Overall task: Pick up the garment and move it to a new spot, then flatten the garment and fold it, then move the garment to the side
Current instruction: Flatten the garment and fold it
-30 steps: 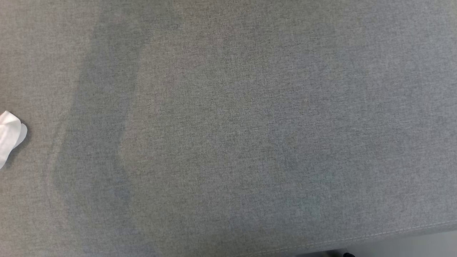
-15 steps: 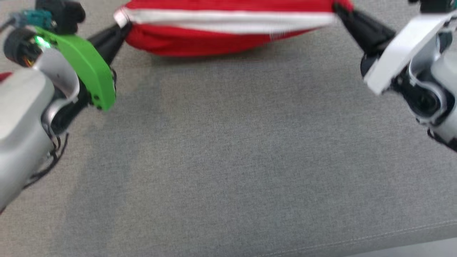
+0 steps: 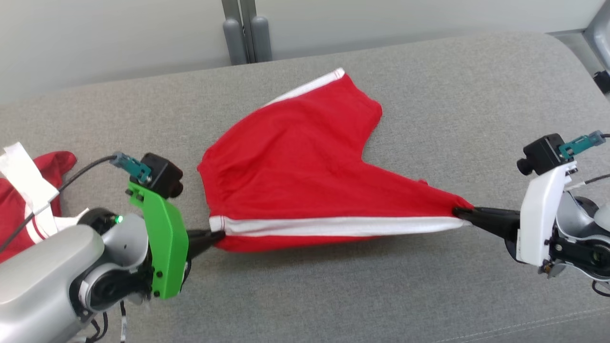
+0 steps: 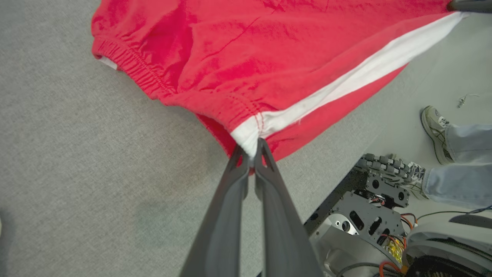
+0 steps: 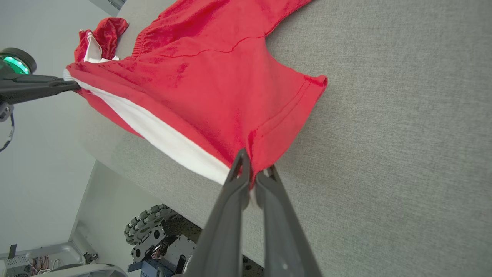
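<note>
The garment (image 3: 295, 166), red shorts with a white side stripe, lies partly on the grey cushioned surface (image 3: 429, 95) and is stretched between both grippers along its near striped edge. At the waistband end of the stripe my left gripper (image 3: 217, 234) is shut on the cloth, and the left wrist view shows the tips (image 4: 251, 152) pinching the white band of the garment (image 4: 238, 57). My right gripper (image 3: 458, 211) is shut on the leg-hem corner, seen up close in the right wrist view (image 5: 253, 169) under the garment (image 5: 207, 84). The far leg lies flat toward the back.
Another red and white garment (image 3: 28, 200) is bunched at the surface's left end. Grey posts (image 3: 245, 33) stand behind the back edge. The front edge (image 3: 524, 317) runs close below the grippers. A person's foot (image 4: 434, 123) and the robot's base (image 4: 365, 215) are on the floor beside it.
The head camera has tilted up, from bare grey surface to the whole garment and both grippers. Both grippers stay shut on the garment's striped edge.
</note>
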